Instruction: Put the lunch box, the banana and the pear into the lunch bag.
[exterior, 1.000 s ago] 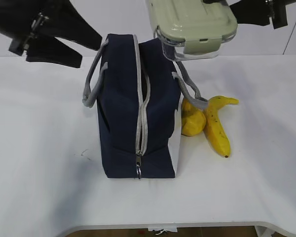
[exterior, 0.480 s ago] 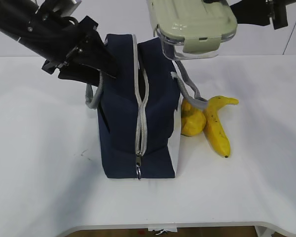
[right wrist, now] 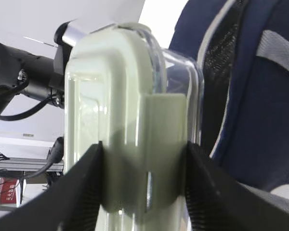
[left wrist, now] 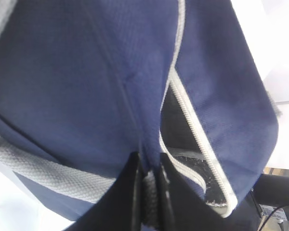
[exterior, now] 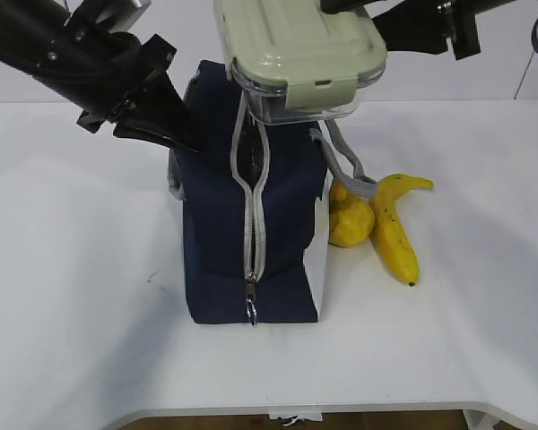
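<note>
On the white tabletop (exterior: 90,340), the navy lunch bag (exterior: 224,233) stands upright with its grey zipper partly undone at the top. Left gripper (left wrist: 149,192): fingers pinched shut on the bag fabric beside the zipper edge, at the upper left side of the bag. Right gripper (right wrist: 142,178): fingers (right wrist: 82,187) clamped on opposite sides of the lunch box (exterior: 300,54), holding it in the air. The box, pale green lid uppermost, hangs directly above the bag's top opening, clear of the tabletop. To the right of the bag, the pear (exterior: 350,219) lies against the bag's white side panel. The banana (exterior: 396,228) lies touching the pear's right side.
</note>
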{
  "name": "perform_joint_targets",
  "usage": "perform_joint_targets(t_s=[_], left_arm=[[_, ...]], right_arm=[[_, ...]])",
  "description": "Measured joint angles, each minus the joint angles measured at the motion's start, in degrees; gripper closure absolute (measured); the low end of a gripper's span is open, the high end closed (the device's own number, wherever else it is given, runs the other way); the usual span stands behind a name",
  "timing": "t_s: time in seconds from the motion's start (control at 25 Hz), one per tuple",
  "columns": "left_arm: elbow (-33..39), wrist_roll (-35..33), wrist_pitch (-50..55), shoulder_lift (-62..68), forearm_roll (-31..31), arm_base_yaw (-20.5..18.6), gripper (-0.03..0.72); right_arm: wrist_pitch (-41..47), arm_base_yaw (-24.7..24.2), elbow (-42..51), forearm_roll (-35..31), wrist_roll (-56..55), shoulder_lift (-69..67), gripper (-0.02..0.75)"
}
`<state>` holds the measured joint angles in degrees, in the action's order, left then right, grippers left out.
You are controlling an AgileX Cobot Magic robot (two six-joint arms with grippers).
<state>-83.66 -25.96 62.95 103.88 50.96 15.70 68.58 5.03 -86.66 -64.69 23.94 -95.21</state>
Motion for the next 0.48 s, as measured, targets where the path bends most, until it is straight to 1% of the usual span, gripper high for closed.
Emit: perform_joint_targets(t_s=[0.16, 0.32, 0.48], left_arm=[[-0.1, 0.0, 0.5, 0.0, 0.0, 0.0, 0.673], [-0.1, 0.0, 0.9, 0.0, 0.0, 0.0, 0.673], [-0.1, 0.0, 1.0, 0.0, 0.0, 0.0, 0.673]], right_arm=[[-3.7, 1.8, 0.0, 0.0, -0.1, -0.7, 0.368], [-5.3, 2.8, 0.0, -0.3, -0.2, -3.9, 0.368], [-7.2, 2.8, 0.0, -0.6, -0.4, -7.8, 0.368]])
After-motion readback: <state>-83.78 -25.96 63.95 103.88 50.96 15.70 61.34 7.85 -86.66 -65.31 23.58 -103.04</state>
